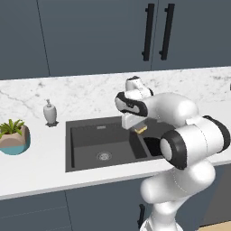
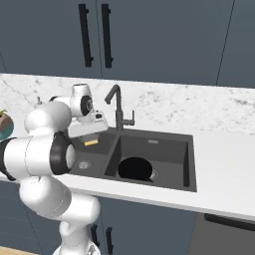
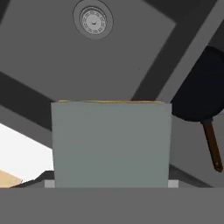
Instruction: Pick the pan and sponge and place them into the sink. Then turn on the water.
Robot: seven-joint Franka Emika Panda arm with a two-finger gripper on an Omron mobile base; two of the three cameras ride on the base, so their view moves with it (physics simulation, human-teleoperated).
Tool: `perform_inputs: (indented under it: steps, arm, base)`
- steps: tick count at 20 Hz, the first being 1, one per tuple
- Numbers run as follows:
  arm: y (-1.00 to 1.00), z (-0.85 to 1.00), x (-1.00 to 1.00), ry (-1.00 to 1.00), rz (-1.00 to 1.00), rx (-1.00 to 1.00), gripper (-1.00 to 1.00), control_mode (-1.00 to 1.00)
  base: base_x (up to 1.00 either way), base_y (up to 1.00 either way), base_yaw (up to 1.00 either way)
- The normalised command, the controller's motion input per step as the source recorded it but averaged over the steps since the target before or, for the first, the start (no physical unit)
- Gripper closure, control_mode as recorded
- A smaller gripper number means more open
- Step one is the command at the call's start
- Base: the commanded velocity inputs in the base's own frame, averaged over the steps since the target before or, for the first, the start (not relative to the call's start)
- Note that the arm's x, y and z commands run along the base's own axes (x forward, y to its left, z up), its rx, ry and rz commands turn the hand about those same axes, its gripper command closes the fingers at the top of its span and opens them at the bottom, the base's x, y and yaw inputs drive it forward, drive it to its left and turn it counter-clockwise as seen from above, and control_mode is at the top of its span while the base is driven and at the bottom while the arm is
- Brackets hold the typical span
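Hand pinching the sponge across its width, hovering above the sink near the divider, left basin's drain off to the left; pan already in right basin.

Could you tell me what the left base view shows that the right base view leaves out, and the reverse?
The left base view alone brings in the whole of the potted plant and the soap dispenser on the counter left of the sink.

The right base view alone gives the faucet behind the basins and a clear view of the pan lying in the right basin.

Both share the sink, the marble backsplash, the dark cabinets, and the gripper shut on the sponge above the basins.
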Motion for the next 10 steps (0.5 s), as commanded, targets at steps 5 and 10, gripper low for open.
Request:
perform_inputs:
  steps: [5, 10]
  arm:
    - [-1.00, 0.01, 0.06, 0.01, 0.01, 0.00, 1.00, -1.00]
    - [-1.00, -0.03, 0.18, 0.02, 0.03, 0.04, 1.00, -1.00]
  base:
    - [0.00, 0.00, 0.00]
    - [0.00, 0.00, 0.00]
